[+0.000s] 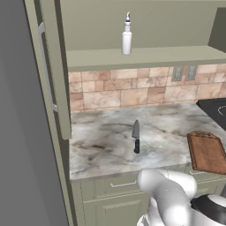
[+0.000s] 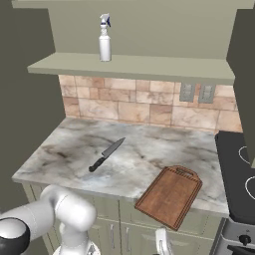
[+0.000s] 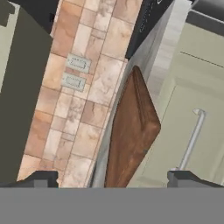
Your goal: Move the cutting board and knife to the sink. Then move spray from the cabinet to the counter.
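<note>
Two dark fingertips (image 3: 41, 178) of the gripper (image 3: 111, 179) stand wide apart, jaws open and empty, aimed edge-on at the cutting board (image 3: 131, 131), which overhangs the tabletop (image 2: 149, 144) front edge. Knife (image 2: 106, 155) lies mid-tabletop; spray (image 2: 104, 37) stands upright on the cabinet (image 2: 149, 64) shelf.

Open worktop (image 2: 149, 144) between knife (image 2: 106, 154) and cutting board (image 2: 169, 195); the board overhangs the front edge.
</note>
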